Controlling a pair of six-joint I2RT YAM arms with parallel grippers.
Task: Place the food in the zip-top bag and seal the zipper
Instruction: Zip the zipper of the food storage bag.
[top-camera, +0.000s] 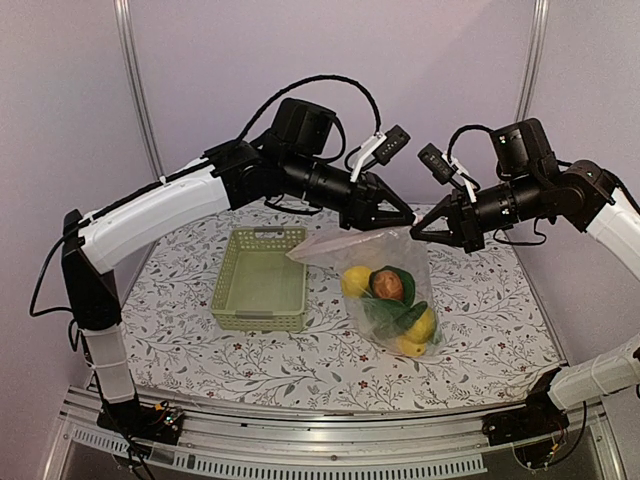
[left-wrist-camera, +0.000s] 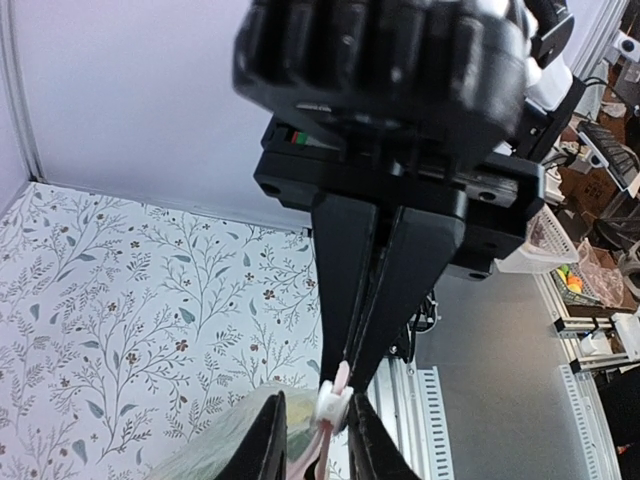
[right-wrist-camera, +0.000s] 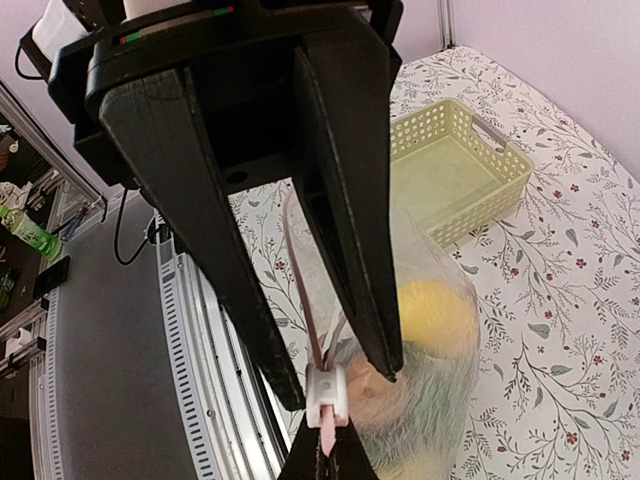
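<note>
The clear zip-top bag (top-camera: 385, 290) hangs between my two grippers above the table. Inside it are yellow lemons (top-camera: 356, 280), a reddish-brown round piece (top-camera: 389, 285), leafy green (top-camera: 385, 312) and more yellow pieces (top-camera: 420, 328). The pinkish zipper strip (top-camera: 350, 233) runs along its top edge. My right gripper (right-wrist-camera: 320, 445) is shut on the strip's end, right next to the white slider (right-wrist-camera: 327, 388). My left gripper (left-wrist-camera: 318, 400) is open astride the strip. The slider (left-wrist-camera: 332, 404) sits between its fingers and touches one.
An empty pale green lattice basket (top-camera: 262, 278) stands on the floral cloth just left of the bag in the top view, but behind it in the right wrist view (right-wrist-camera: 455, 170). The table's metal front rail (top-camera: 330, 440) runs below.
</note>
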